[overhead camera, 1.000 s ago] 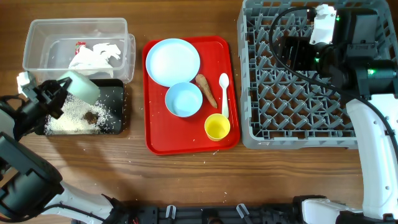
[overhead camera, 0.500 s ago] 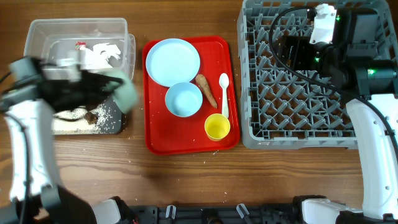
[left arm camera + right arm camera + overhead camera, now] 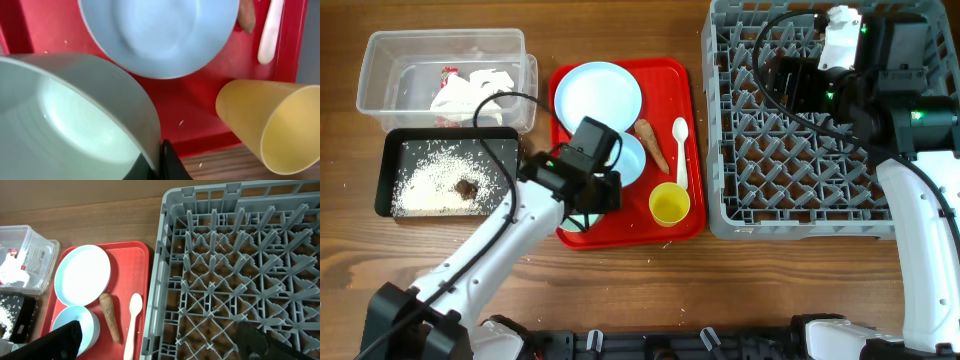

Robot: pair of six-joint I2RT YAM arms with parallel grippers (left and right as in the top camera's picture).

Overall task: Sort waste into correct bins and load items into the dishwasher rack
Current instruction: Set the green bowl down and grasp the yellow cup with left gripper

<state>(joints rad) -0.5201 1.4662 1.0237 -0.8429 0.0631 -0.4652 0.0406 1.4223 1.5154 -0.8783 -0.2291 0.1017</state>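
Swinging away from the black tray, the left arm now reaches over the red tray, where a second ago it was tipping out over the rice.

From overhead, the left gripper hangs above the tray's near half, covering part of the small bowl. Rice and the brown lump lie in the black tray, and crumpled paper sits in the clear tub. The plate, carrot stick, spoon and yellow cup remain on the red tray. The dishwasher rack is empty.

The left wrist view shows the mint-green bowl pinched by its rim, one dark finger visible at the edge. The bowl looks emptied and hangs low over the red tray's near-left corner, in front of the small bowl and beside the cup.

The right wrist view shows the right gripper spread wide and empty above the rack.

Setting the bowl down on the red tray is likely the step in hand. Open the gripper now and leave the bowl on the red tray, away from the right arm.
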